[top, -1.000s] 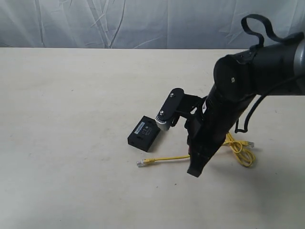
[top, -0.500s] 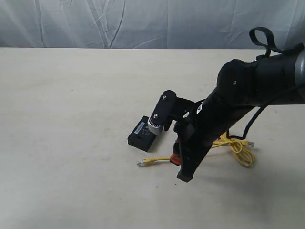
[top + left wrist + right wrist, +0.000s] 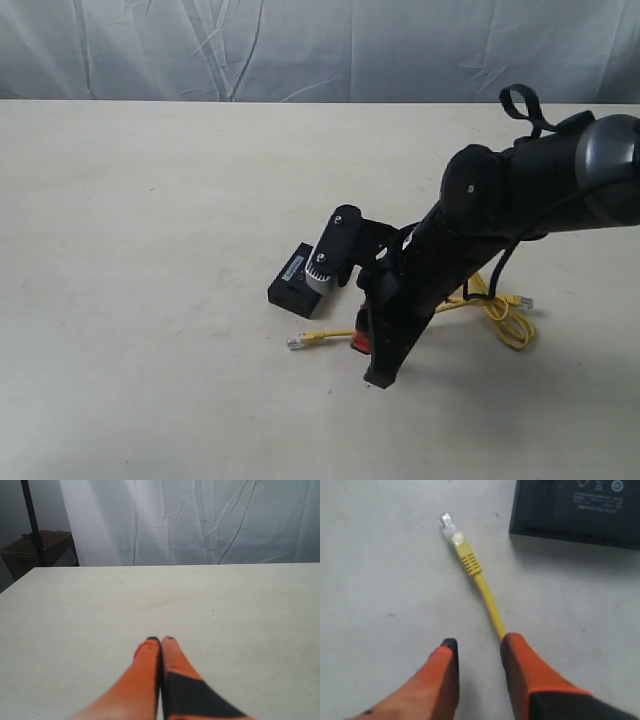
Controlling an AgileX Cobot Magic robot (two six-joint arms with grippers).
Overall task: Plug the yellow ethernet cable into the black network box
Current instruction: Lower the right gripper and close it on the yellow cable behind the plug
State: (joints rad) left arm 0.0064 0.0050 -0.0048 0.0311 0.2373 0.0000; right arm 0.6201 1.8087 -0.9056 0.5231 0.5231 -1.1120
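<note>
The thin, bright yellow ethernet cable (image 3: 335,333) lies flat on the pale worktop (image 3: 150,260). Its free end, tipped with a small clear plastic plug (image 3: 449,527), rests near the small flat black plastic network box (image 3: 293,284) without touching it, while the rest trails under the right arm to a tied loop (image 3: 508,322) at the right of the exterior view. The right claw (image 3: 480,642) hangs low over the cord some way behind the plug with its orange fingers (image 3: 445,672) apart and clamped on nothing, which suggests it is lining up a grip that leaves the plug free to be steered toward the box. In the right wrist view the cord runs beneath the tip of one finger rather than down the middle of the gap, so the claw looks slightly off to one side. Which face of the box carries the socket cannot be told. The left claw (image 3: 160,640), fingers pressed together, sits well clear over bare worktop, apparently parked out of the way
</note>
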